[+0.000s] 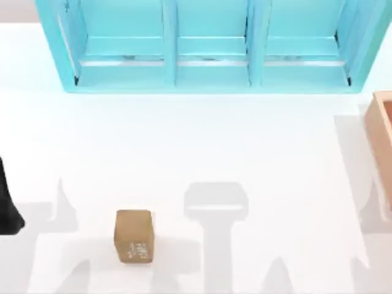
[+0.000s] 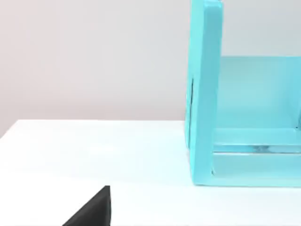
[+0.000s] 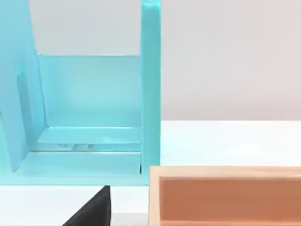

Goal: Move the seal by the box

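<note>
The seal [image 1: 133,236], a small tan-brown block with faint white markings on its near face, stands on the white table at the front left. The box [image 1: 383,130] is light orange-tan with thick walls and is cut off by the top view's right edge; its long wall [image 3: 225,195] lies close in the right wrist view. My left arm [image 1: 7,202] is a dark shape at the left edge, well left of the seal. A black part of my left gripper [image 2: 91,212] shows in the left wrist view, and a black part of my right gripper [image 3: 91,211] shows beside the box.
A big turquoise shelf unit [image 1: 208,46] with three bays spans the back of the table; its side wall [image 2: 204,94] stands ahead in the left wrist view. White tabletop stretches between the seal and the box.
</note>
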